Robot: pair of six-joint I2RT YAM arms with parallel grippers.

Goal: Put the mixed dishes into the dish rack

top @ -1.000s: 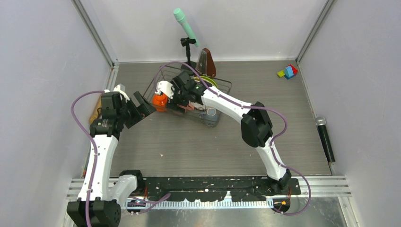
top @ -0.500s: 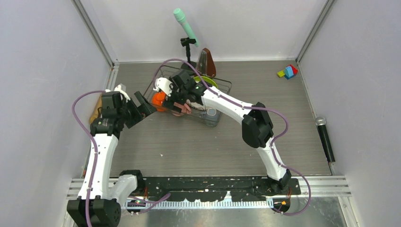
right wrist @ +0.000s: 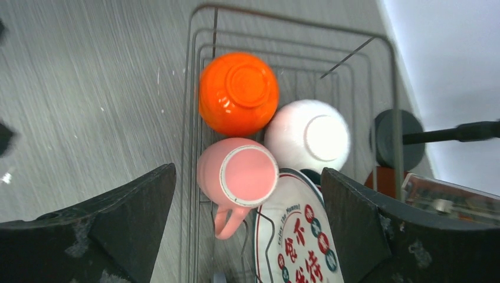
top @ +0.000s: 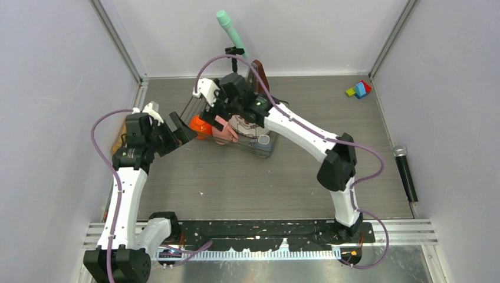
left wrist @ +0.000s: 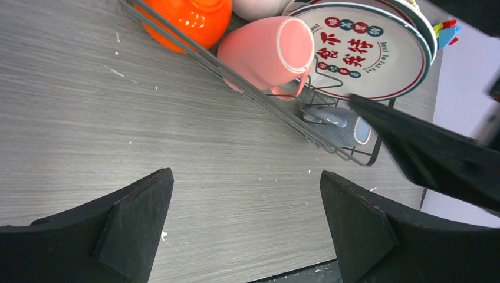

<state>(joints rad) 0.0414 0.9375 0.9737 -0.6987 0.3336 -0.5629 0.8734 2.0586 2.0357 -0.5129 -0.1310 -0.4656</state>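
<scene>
Right pincer had lifted off the dish rack at twelve o'clock, wide and empty. Left pincer was wide too. Toy blocks sat at two o'clock on the grey surface.

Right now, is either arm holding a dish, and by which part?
Nothing is held. The right gripper hangs open above the pink mug in the dish rack; the left gripper is open over the table.

Mint-green microphone at the back, black microphone and coloured blocks at the right
</scene>
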